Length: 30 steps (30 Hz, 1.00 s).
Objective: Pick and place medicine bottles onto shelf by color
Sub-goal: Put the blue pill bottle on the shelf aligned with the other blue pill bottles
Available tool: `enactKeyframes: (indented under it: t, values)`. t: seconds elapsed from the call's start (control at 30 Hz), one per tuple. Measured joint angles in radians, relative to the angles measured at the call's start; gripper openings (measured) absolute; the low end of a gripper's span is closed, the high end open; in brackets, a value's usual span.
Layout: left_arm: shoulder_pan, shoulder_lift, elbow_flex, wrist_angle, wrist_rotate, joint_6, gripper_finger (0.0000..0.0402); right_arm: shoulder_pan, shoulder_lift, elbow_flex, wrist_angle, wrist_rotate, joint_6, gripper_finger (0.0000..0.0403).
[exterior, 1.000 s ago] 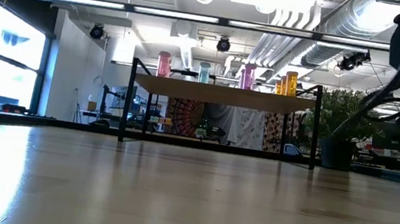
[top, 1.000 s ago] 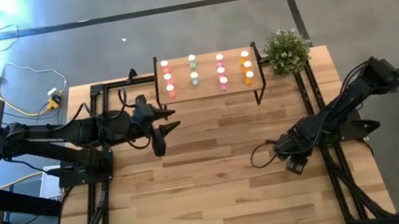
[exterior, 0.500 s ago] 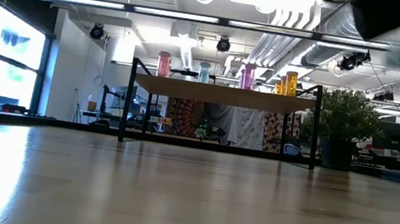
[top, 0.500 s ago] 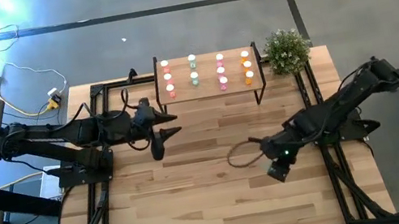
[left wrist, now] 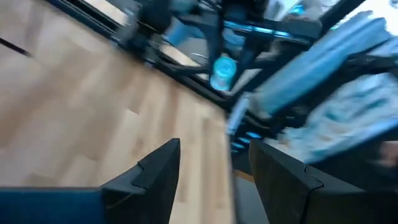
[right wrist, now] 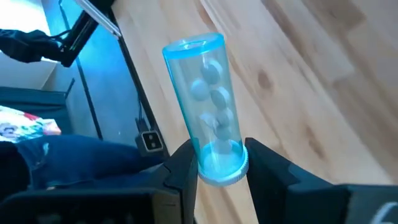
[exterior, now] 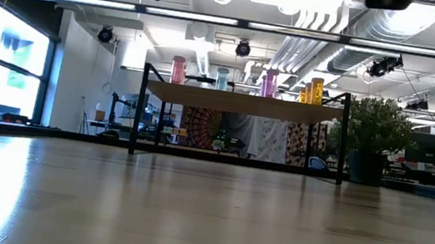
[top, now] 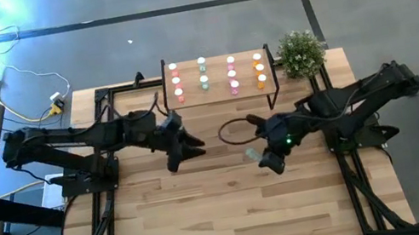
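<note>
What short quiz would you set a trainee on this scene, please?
1. True or false: the left gripper is gripping something.
2. The bottle held in the right gripper is: A orange, B blue-green, C red.
3. Fill in: the potted plant stands beside the ___.
Key: 1 false, its jaws are apart and empty; 2 B; 3 shelf.

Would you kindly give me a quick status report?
Right gripper shut on blue-green bottle. Left gripper open, empty. Shelf holds eleven bottles.
</note>
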<state>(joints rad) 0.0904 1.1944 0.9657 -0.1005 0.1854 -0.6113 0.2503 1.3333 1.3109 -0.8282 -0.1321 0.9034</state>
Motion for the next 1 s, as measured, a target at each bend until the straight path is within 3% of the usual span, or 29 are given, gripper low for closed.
enactKeyframes:
  t: [0.23,0.47,0.6,0.83,1.0]
  values:
    - [0.061,0.072,0.0,0.077,0.198,-0.14,0.0184,-0.053,0.141,0.168,-0.062,-0.013,-0.235,0.0099]
    - [0.117,0.092,0.0,0.076,0.315,-0.256,0.0184,-0.109,0.342,0.375,-0.309,-0.029,-0.571,0.0099]
    - [0.129,0.093,0.0,0.067,0.323,-0.361,0.0184,-0.126,0.453,0.473,-0.389,-0.007,-0.731,0.0099]
    - [0.128,0.111,0.002,0.011,0.371,-0.481,0.0184,-0.122,0.568,0.623,-0.451,0.086,-0.885,0.0099]
    - [0.129,0.13,0.001,-0.025,0.406,-0.525,0.0184,-0.102,0.58,0.683,-0.451,0.246,-0.992,0.0099]
